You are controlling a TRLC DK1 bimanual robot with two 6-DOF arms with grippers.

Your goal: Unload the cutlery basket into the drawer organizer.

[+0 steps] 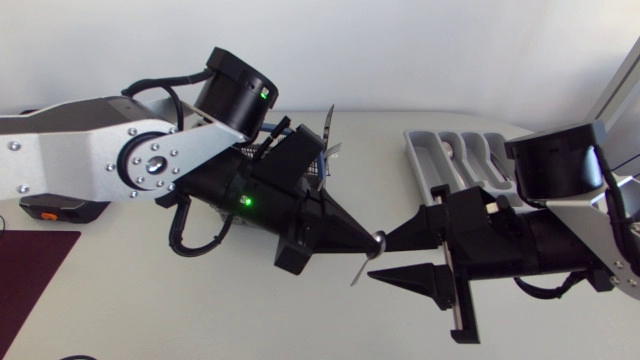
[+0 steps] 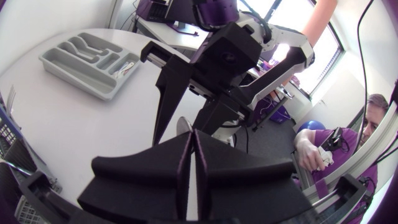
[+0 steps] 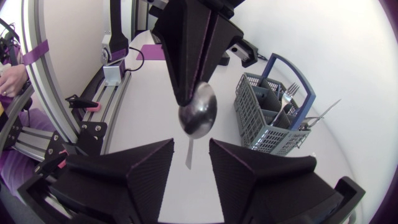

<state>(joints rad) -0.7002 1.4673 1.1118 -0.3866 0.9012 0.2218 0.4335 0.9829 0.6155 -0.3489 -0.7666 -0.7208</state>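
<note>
Head view, reading from nine o'clock: the left gripper (image 1: 366,243) is pinched tight on a spoon (image 1: 362,268) by its bowl, with the cutlery basket (image 3: 273,121) behind it toward twelve. At its three o'clock the right gripper (image 1: 398,255) stands spread, the handle at its mouth. The drawer organizer (image 1: 420,165) lies at one o'clock. I'd have the right gripper close squarely on the handle before the left lets go.

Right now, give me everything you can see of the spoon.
The spoon is shiny metal: an oval bowl and a thin, flat handle. It is held clear of the table, tilted, the handle hanging free. The left pincer is shut on it at the bowl end. The right pincer stands open facing it, close to the handle, not touching.
</note>
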